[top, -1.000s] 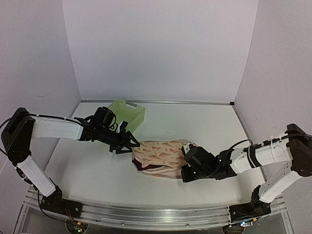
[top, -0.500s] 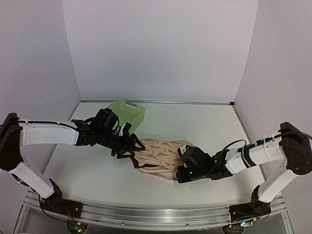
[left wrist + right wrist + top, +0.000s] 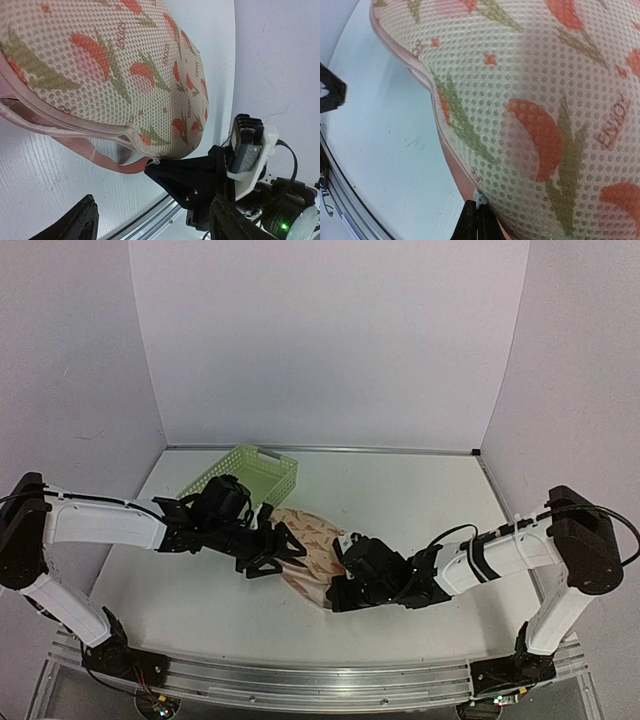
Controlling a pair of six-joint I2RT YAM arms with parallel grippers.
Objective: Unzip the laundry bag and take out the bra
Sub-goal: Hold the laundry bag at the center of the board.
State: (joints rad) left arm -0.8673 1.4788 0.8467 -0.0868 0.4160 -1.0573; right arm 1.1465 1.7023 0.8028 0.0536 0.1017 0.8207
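The laundry bag [image 3: 312, 552] is a cream mesh pouch with orange leaf print [image 3: 100, 70], bunched up mid-table. My right gripper [image 3: 337, 598] sits at its near edge, shut [image 3: 479, 223] on the small white zipper pull [image 3: 480, 199], where the pale pink zipper tape [image 3: 451, 165] curves round the bag [image 3: 545, 100]. My left gripper [image 3: 278, 552] is at the bag's left end, open [image 3: 155, 227], with the bag ahead of its fingers and nothing between them. The left wrist view also shows the right gripper [image 3: 156, 167] pinching the pull [image 3: 157, 161]. The bra is hidden.
A light-green lattice basket [image 3: 243, 475] stands behind the left arm at the back left. The white table [image 3: 430, 500] is walled on three sides. An aluminium rail [image 3: 300, 680] runs along the near edge by the arm bases.
My right gripper has dragged the zipper pull leftward along the bag's near edge, bunching the bag leftward. My left gripper has opened wider and shifted right along the bag's left end.
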